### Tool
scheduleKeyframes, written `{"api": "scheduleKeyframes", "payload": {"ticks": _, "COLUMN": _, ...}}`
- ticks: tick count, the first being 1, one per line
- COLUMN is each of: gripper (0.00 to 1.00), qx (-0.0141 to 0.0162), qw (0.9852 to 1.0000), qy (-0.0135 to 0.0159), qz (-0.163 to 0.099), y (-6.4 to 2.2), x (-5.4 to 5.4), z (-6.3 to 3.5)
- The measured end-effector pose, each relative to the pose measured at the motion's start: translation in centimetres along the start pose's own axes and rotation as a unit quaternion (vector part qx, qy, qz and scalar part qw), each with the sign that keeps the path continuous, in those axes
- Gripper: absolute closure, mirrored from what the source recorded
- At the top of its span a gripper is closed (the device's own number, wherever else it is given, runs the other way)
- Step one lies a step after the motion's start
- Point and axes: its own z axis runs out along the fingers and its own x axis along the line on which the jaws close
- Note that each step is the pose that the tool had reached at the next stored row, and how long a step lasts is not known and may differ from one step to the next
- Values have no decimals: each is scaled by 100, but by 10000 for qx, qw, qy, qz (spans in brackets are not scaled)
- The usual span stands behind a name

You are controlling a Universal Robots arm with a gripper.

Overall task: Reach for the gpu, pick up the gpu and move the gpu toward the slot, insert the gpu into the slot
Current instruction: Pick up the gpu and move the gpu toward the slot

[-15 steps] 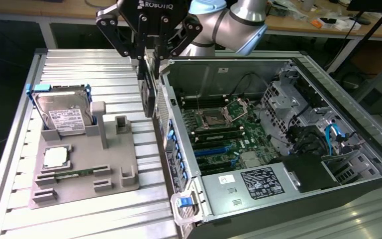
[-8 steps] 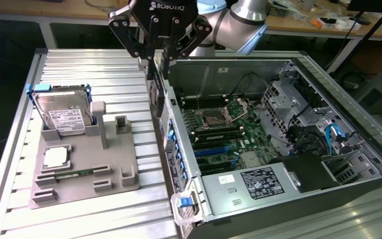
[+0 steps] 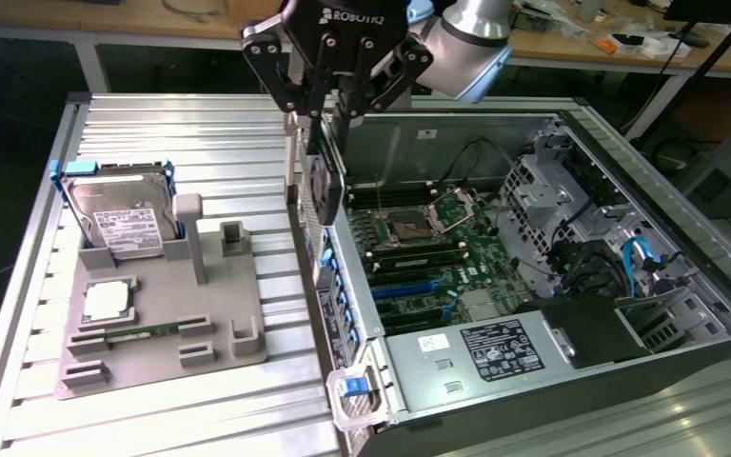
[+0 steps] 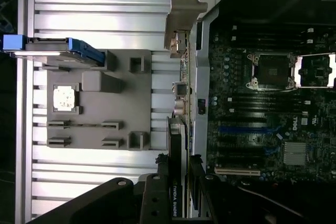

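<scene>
My gripper (image 3: 327, 119) hangs over the left wall of the open computer case, shut on the gpu (image 3: 324, 183). The dark card hangs on edge below the fingers, with its silver bracket (image 4: 184, 17) at the far end in the wrist view. From the wrist the gpu (image 4: 176, 145) is edge-on between the fingers (image 4: 161, 167), along the case wall and above it. The slot (image 3: 404, 286) is one of the blue strips on the green motherboard inside the case; in the wrist view the slot (image 4: 242, 129) lies well apart from the card.
A grey fixture (image 3: 213, 314) on the ribbed table holds a hard drive (image 3: 118, 214), a processor chip (image 3: 108, 300) and a memory stick (image 3: 149, 331). Inside the case sit the processor socket (image 3: 413, 224), black memory slots (image 3: 410, 255), cables and a power supply (image 3: 499, 347).
</scene>
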Motion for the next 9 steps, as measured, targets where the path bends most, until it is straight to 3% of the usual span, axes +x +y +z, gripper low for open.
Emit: {"api": "scheduleKeyframes", "payload": {"ticks": 9, "gripper": 73, "qx": 0, "qw": 10000, "qy": 0, "qz": 0, "y": -40, "x": -190, "z": -7}}
